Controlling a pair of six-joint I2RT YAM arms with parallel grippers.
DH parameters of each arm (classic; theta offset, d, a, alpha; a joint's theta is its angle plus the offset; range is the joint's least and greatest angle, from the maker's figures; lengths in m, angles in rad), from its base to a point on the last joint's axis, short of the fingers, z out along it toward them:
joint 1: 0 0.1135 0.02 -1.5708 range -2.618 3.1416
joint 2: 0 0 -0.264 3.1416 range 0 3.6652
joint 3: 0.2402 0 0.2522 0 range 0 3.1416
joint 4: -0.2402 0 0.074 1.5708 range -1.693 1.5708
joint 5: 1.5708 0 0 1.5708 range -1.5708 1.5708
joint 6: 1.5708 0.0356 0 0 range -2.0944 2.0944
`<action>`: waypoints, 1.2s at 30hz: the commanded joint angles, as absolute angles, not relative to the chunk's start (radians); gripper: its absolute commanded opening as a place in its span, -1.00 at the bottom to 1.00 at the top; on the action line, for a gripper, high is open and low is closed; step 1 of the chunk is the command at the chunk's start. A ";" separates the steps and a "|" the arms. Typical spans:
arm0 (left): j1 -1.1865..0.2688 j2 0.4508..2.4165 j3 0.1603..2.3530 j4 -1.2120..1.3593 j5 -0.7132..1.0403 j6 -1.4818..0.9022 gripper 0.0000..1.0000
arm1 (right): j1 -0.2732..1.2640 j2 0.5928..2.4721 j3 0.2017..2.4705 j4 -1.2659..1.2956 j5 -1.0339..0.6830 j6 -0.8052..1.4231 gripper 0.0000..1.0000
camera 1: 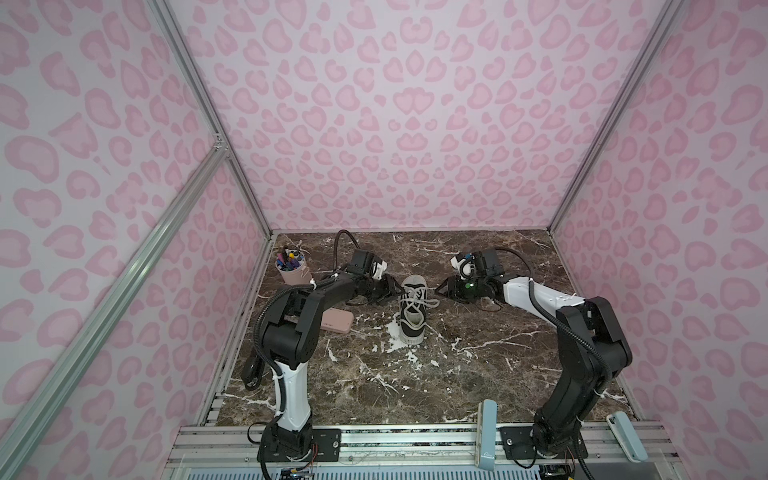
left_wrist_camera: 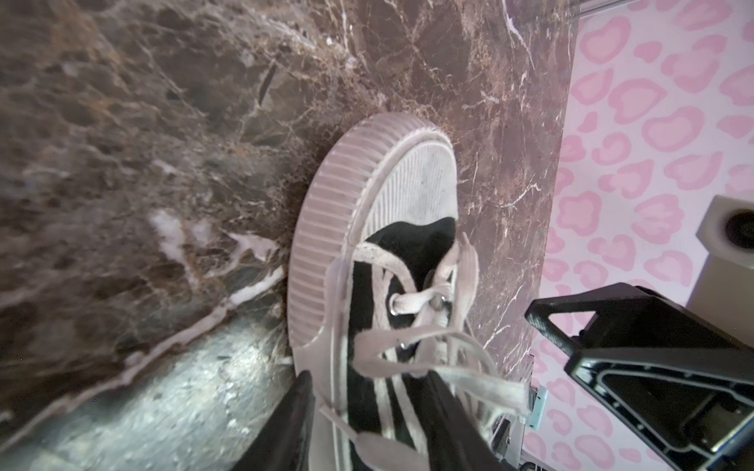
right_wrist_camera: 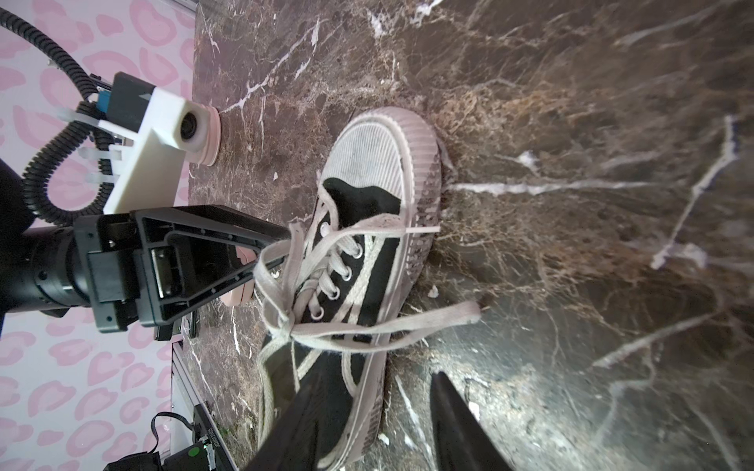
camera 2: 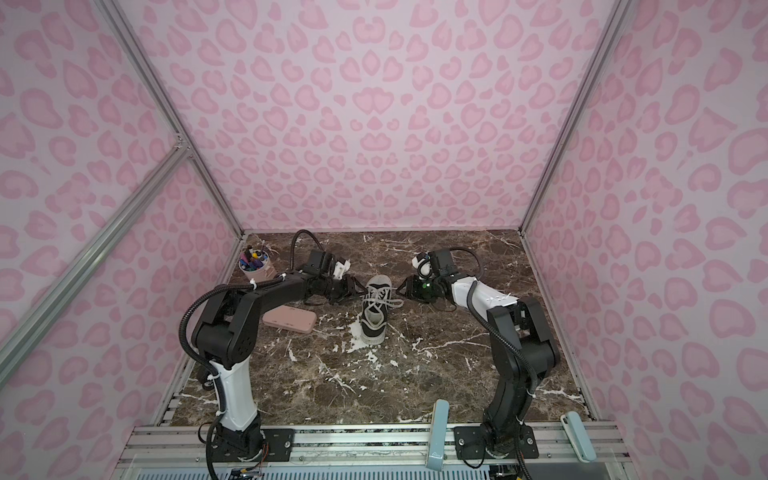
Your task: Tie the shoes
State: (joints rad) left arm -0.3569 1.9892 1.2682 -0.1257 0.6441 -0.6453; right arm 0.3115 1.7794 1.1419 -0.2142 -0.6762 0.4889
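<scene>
Risk: loose bow [right_wrist_camera: 290, 326] on sneaker [right_wrist_camera: 367, 261]; left gripper [right_wrist_camera: 268, 259], right gripper [camera 1: 441, 289] both spread; jaw catching it could pull it undone.

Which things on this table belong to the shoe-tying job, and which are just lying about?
Belongs to the job:
black sneaker
white laces

Just lying about:
pink case
cup of pens

There are 1 sneaker [camera 1: 411, 328], 1 pink case [camera 1: 338, 324], 1 cup of pens [camera 1: 291, 275] and 2 robot arms [camera 1: 291, 328] [camera 1: 582, 332].
</scene>
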 commanded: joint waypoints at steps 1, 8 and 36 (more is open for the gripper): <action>-0.354 2.008 1.268 -0.052 0.673 -0.649 -0.12 | 0.309 1.772 1.134 -0.231 -0.667 0.475 -0.12; -0.353 2.014 1.251 -0.021 0.682 -0.648 -0.39 | 0.307 1.764 1.133 -0.242 -0.666 0.469 -0.13; -0.349 1.887 1.310 -0.246 0.531 -0.474 -0.92 | 0.378 1.731 1.005 -0.083 -0.618 0.560 -0.09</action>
